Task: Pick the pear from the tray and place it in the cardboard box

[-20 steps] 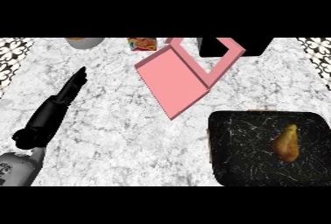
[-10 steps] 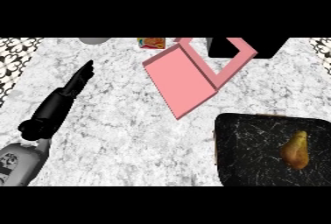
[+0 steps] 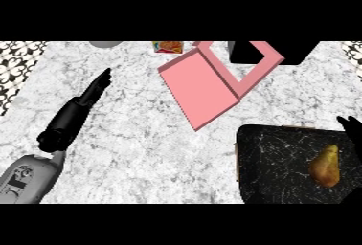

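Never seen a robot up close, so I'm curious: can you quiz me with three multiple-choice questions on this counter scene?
1. Where is the pear? A) on the black tray B) on the bare counter C) in a bowl
2. What colour is the box? A) blue B) pink C) green
3. How is the left robot hand? A) curled round the pear B) fingers straight, holding nothing C) clenched
Answers: 1 A, it lies on the tray; 2 B, its flaps are pink; 3 B, straight fingers, nothing in them.

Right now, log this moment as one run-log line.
pear: lying on tray, unheld | pink box: up-left of tray | left hand: open, left of box | right hand: by tray's far right corner
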